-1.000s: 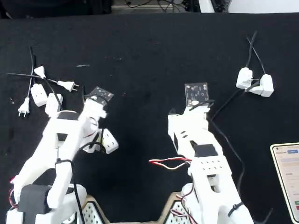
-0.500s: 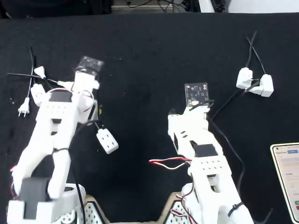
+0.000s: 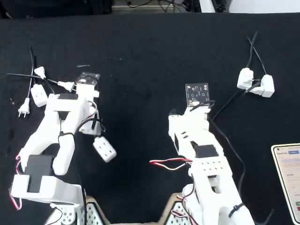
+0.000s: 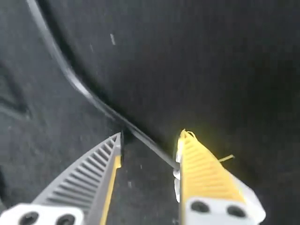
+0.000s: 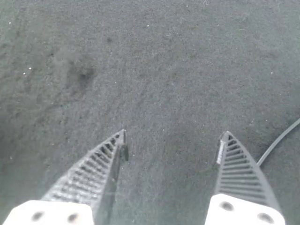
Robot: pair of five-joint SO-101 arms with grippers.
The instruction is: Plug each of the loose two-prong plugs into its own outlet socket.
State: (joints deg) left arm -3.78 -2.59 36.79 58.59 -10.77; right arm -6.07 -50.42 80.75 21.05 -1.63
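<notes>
Left claw (image 4: 149, 137) astride plug cord (image 4: 77, 84)

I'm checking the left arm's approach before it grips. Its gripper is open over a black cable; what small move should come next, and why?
Probably lower the left gripper a little and close. Its fingers stand open on either side of the black cable, which crosses the gap; the high view shows a loose plug beside that arm's wrist.
</notes>
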